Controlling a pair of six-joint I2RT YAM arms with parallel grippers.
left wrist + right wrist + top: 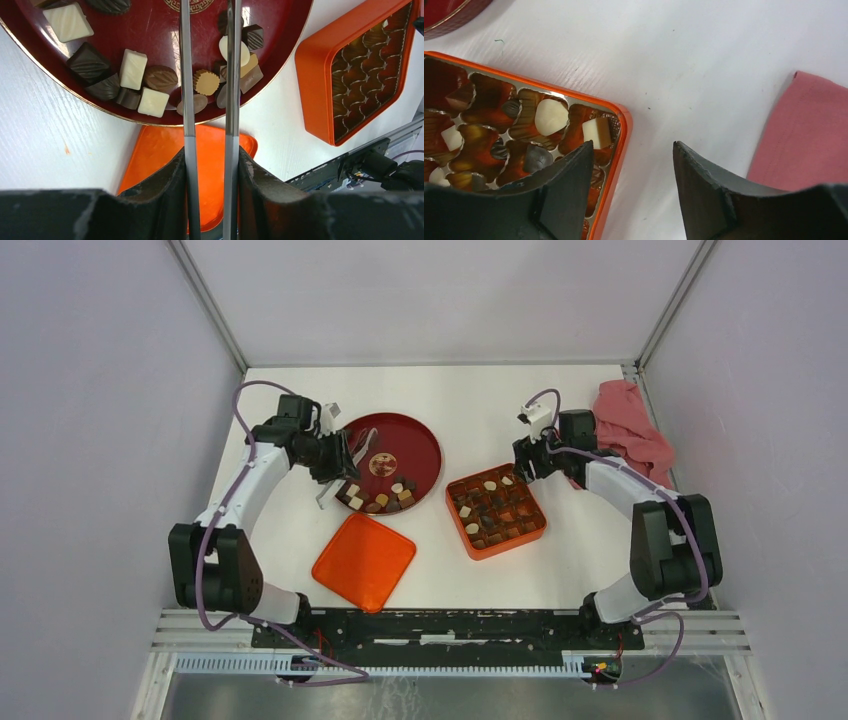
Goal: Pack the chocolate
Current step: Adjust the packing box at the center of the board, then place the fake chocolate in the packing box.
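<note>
Left gripper (210,156) clamped (on tongs (186,75)); right gripper (632,150) jaws apart, pointing down.

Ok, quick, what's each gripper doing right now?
Left gripper: closed on the tongs.
Right gripper: open, holding nothing.

Chocolate (381,499) on plate (412,440) at left, box (512,543) right of it, lid (364,560) in front, cloth (630,425) far right.
</note>
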